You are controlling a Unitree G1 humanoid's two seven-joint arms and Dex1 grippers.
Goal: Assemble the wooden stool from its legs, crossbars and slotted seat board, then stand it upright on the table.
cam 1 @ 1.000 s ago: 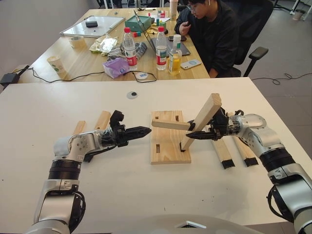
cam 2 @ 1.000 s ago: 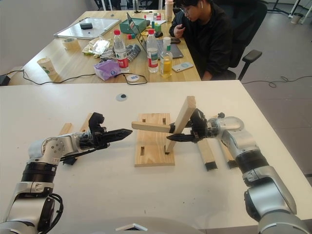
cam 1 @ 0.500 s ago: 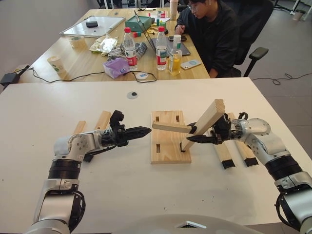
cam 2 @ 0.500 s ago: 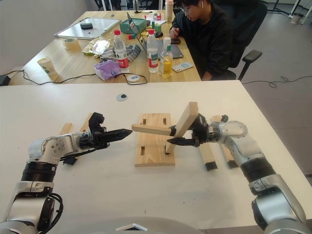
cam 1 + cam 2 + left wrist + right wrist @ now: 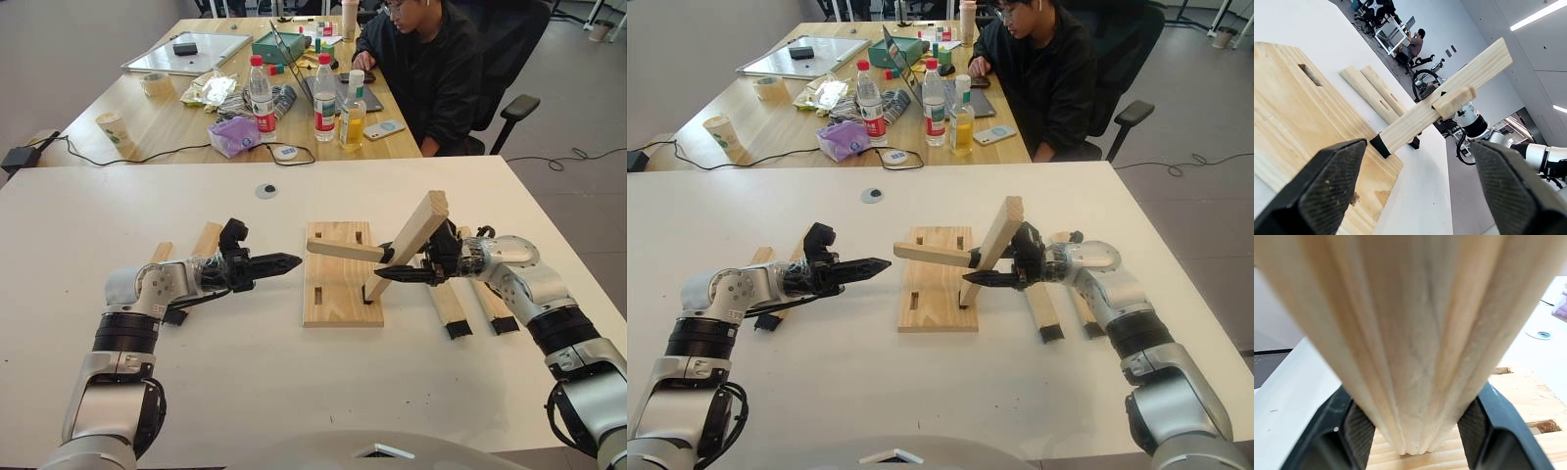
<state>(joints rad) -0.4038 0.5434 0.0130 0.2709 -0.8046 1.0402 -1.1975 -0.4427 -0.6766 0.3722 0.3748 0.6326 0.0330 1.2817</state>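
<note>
The white table (image 5: 294,392) carries the slotted seat board (image 5: 333,286), lying flat at its centre. This position matches that of one second ago.

The leg (image 5: 416,227), with one crossbar (image 5: 343,251) fitted to it and pointing toward the robot's left, stands tilted over the board. Its black-capped lower end (image 5: 368,296) rests at the board's near right corner. Over the last second, the top of the leg dipped outward and then returned almost to its starting tilt. The lower end stayed in place. Judgement: the leg is being rocked to find its seating and is not yet upright. Whether the end has entered the board cannot be told.

Two loose legs (image 5: 451,311) lie just right of the board, and one more (image 5: 206,238) and a loose crossbar lie behind the left arm.

The right gripper (image 5: 385,274) is clamped on the leg's lower part. The left gripper (image 5: 292,260) hovers left of the board as before, fingers apart and empty.
</note>
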